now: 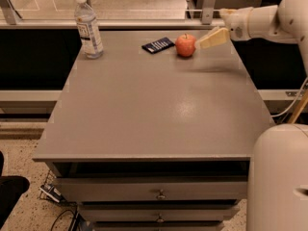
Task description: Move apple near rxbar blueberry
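The red-orange apple [185, 45] stands free on the grey table [154, 105] at its far edge. The rxbar blueberry [158, 44], a flat dark navy bar, lies just left of the apple with a small gap between them. My gripper [213, 38] hangs a little above the table, just right of the apple. It is open, holds nothing and does not touch the apple.
A clear plastic water bottle [88, 27] stands upright at the table's far left corner. A metal rail [144, 22] runs behind the table. Drawers [159, 194] sit below the front edge. My white base [279, 177] fills the lower right.
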`<move>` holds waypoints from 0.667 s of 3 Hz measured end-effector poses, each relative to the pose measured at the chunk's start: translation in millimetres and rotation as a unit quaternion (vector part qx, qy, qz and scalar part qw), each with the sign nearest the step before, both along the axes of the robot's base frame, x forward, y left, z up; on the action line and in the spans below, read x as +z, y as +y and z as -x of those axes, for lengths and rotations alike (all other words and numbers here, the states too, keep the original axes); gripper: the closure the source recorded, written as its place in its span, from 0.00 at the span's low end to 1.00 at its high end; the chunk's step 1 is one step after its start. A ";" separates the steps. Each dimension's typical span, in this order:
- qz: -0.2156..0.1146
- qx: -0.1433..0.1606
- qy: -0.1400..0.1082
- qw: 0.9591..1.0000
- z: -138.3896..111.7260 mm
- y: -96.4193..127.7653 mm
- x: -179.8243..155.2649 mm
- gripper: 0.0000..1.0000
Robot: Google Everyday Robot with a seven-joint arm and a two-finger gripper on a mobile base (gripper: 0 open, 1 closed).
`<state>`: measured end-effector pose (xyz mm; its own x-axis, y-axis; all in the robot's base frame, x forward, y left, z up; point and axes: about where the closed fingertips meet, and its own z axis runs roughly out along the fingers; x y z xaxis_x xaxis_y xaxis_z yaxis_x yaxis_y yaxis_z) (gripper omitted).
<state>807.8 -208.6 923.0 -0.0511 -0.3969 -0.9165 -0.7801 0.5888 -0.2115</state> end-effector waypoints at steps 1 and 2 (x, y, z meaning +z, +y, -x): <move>-0.015 -0.032 -0.024 0.999 17.5 -35.5 45.7 0.00; -0.017 -0.065 -0.053 0.996 42.7 -64.6 84.3 0.00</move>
